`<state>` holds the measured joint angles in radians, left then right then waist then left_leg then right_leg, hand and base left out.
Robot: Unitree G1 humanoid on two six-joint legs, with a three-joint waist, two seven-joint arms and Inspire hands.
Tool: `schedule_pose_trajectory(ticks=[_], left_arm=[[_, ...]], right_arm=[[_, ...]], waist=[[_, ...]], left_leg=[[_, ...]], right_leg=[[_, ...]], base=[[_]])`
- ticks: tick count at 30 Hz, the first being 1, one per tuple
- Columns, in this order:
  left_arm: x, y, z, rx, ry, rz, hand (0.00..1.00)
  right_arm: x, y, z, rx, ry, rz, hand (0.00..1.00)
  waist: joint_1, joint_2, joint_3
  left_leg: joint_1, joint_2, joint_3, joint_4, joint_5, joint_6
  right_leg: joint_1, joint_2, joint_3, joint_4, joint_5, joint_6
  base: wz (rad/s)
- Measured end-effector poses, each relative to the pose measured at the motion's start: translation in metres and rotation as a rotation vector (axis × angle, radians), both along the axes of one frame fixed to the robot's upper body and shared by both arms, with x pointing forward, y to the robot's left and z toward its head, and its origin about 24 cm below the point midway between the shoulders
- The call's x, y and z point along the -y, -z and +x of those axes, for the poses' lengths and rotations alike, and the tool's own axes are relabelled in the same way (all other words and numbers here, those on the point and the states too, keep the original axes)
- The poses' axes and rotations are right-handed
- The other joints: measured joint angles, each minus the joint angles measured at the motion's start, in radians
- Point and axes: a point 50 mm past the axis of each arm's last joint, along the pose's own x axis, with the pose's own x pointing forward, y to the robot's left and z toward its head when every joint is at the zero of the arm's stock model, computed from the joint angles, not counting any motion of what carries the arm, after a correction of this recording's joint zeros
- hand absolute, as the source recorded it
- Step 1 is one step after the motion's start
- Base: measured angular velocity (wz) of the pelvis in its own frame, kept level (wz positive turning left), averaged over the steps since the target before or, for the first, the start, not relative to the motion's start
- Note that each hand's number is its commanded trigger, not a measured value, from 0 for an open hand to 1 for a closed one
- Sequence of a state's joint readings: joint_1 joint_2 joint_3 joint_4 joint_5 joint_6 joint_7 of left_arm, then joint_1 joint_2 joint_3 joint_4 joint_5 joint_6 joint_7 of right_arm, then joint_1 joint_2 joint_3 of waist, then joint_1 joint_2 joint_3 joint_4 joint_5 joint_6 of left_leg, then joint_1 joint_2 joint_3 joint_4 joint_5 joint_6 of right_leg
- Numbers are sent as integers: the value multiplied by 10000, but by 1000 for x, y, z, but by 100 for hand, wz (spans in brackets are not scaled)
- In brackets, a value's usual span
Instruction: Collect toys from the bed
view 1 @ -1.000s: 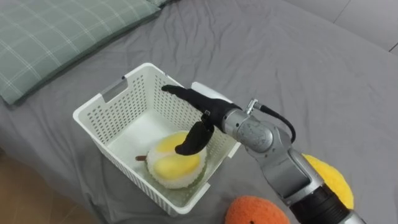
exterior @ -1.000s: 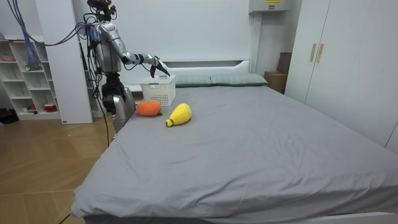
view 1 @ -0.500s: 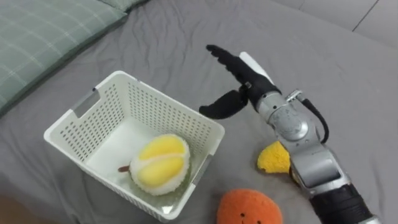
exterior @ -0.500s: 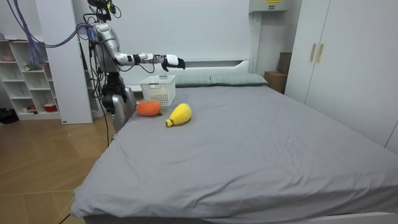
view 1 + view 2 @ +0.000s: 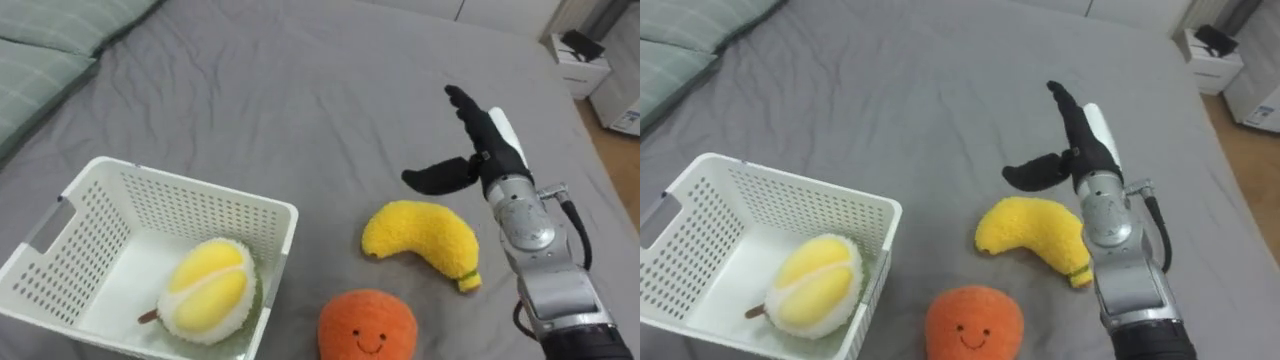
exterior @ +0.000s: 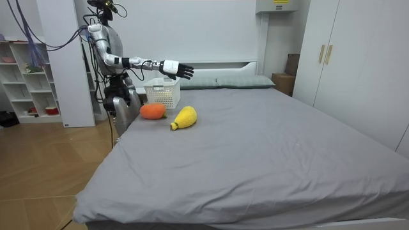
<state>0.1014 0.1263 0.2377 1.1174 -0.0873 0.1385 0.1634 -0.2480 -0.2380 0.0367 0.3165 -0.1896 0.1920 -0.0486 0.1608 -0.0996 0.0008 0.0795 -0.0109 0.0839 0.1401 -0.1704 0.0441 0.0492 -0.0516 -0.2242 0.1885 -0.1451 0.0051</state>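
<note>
Right robot hand hovering over bed, fingers straight and spread, holding nothing, likely readying for plush banana nearby. Plush orange lying beside it. Plush durian sitting in white basket.

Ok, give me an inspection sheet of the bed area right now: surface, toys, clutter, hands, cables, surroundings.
Surface: grey bed sheet, slightly wrinkled.
Job's things: durian plush lies inside the white basket; banana plush and orange plush lie on the sheet outside it.
Clutter: green checked pillow at upper left.
Hands: right hand open, holding nothing, above the sheet beyond the banana plush.
Cables: black cable along the right wrist, others hanging near the shelf unit.
Surroundings: wardrobe, shelf unit, wooden floor.
</note>
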Motion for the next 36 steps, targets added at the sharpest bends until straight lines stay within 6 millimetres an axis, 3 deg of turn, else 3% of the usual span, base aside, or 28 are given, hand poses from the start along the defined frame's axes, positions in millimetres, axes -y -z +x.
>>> schedule_pose_trajectory(ticks=[6, 11, 16, 20, 27, 33, 36], left_arm=[[0, 0, -3, -58, 27, 14, 0], [-7, -1, -10, -127, 44, 229, 0], [-22, -5, -15, -278, -9, 720, 0], [-24, -7, -4, -164, 526, 886, 0], [-16, -11, 36, 731, 1302, 808, 0], [-10, -11, 43, 939, 1360, 566, 0], [-9, -10, 43, 1020, 1261, 472, 0]], right_arm=[[12, 19, -5, -697, 640, -185, 0], [24, 47, -16, -1902, 1146, -298, 0], [36, 70, -25, -2952, 2037, -272, 0], [43, 72, -18, -3037, 2631, -774, 0], [55, 56, 4, -2807, 2924, -1556, 0], [60, 56, 5, -3026, 2825, -2363, 0], [63, 61, 0, -3335, 2784, -2667, 0]], waist=[[-170, -44, -33], [-117, -169, -62], [106, -267, -28], [234, -261, 118], [516, -173, 208], [708, 9, 353], [930, 18, 360]], left_leg=[[-45, 10, 45, 12, 0, -3], [-107, 15, 43, 10, -1, -4], [-534, 16, -40, 146, -2, -6], [-1398, 33, -180, 490, 5, -6], [-2796, 38, -440, 846, 56, -10], [-3157, 15, -660, 907, 57, -12], [-3420, 15, -662, 906, 58, -11]], right_leg=[[-89, 24, -9, 17, 11, -12], [-149, 39, -16, -7, 13, -11], [-480, 20, -137, 17, 48, -37], [-1096, 21, -291, -12, 196, -77], [-2239, 10, -565, -9, 319, -133], [-2487, -11, -809, -45, 317, -132], [-2768, -52, -803, -21, 314, -131]], base=[[-1], [0], [4], [10], [11], [9], [1]])
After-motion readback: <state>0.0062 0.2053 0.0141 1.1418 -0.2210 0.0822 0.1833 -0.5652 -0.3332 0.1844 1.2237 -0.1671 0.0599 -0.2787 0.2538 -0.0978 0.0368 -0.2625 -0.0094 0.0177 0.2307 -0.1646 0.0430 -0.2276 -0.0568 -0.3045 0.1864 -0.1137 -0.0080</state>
